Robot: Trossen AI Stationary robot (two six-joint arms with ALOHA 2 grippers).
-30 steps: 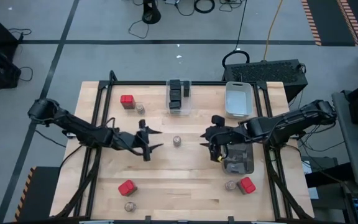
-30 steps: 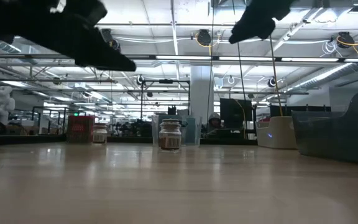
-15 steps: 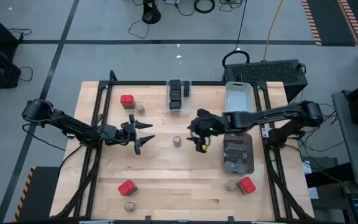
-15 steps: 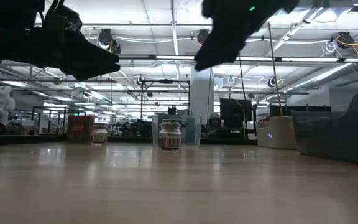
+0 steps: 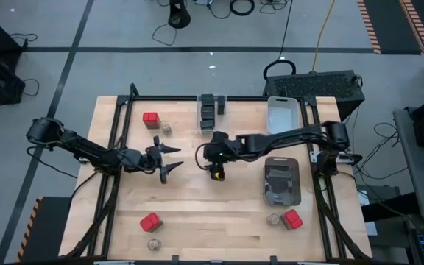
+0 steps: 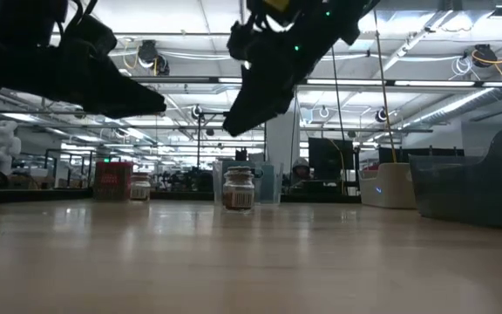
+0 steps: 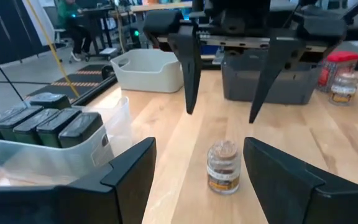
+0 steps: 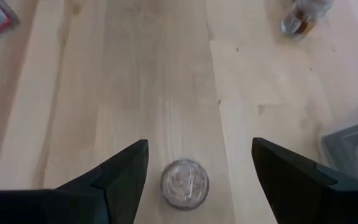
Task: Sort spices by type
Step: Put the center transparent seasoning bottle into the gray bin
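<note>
At the middle of the wooden table point(image 5: 197, 210) stands a small round jar point(image 7: 222, 167) with a tan top — the landmark for everything below. Directly above the jar hangs the right gripper point(image 5: 213, 163), its two dark fingers spread wide and empty, one on either side of the jar's lid as seen from its own wrist camera. Beside the jar, toward the table's left side, waits the left gripper point(image 5: 169, 159), lifted off the wood, jaws parted and holding nothing.

Beyond the jar at the far edge sits a clear bin point(image 5: 211, 114) lined with dark tins point(image 7: 36, 121); near that, a white bin point(image 5: 282, 118). To the jar's right is a dark bin point(image 5: 281, 180). Well apart from the jar, other spices are scattered: a red tin point(image 5: 150, 119) with a second jar point(image 5: 167, 128) just beside it at the far left, and more red tins and jars near the front edge.

The step in hand looks like picking up the centre jar. To do it well, the right gripper should descend straight, keeping the lid centred between the fingers, stop short of the wood, and close on the jar's body rather than its top — an off-centre close would likely tip or skid so light a jar, which should be lifted clear before travel
</note>
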